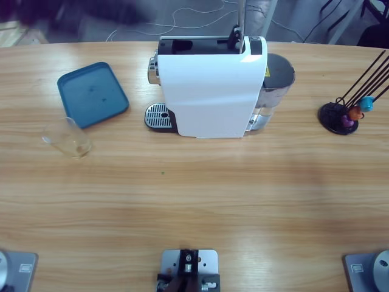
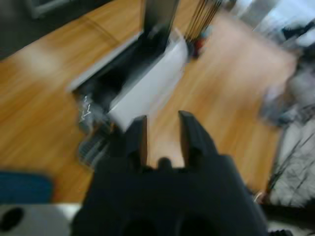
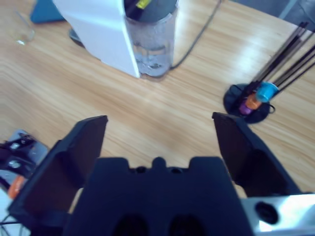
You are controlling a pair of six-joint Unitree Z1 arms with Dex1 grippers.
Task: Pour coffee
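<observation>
**Coffee machine, glass and tray on a wooden table, both grippers held clear**

Closest to the right wrist camera, the right gripper [image 3: 160, 132] fills the lower part of its view, its two black jaws spread wide apart with nothing between them. Beyond it lies the wooden table [image 1: 200, 194].

From the left wrist camera, the left gripper [image 2: 162, 137] shows its jaws parted by a narrow gap, holding nothing. That view is blurred, with the table and machine below it.

From above, neither arm appears over the table. A white capsule coffee machine [image 1: 213, 88] stands at the far middle, its metal drip grille [image 1: 158, 115] on its left and a clear water tank [image 1: 273, 85] with a dark lid on its right. A black cable [image 3: 197, 37] runs from behind the tank.

On the left, a blue tray [image 1: 91, 94] lies flat. Just near of it stands a small clear glass tumbler [image 1: 68, 140], apart from the machine. Whether it holds coffee cannot be told.

At the far right, a black wire capsule holder [image 1: 343, 115] carries blue, orange and purple capsules [image 1: 355, 112].
</observation>
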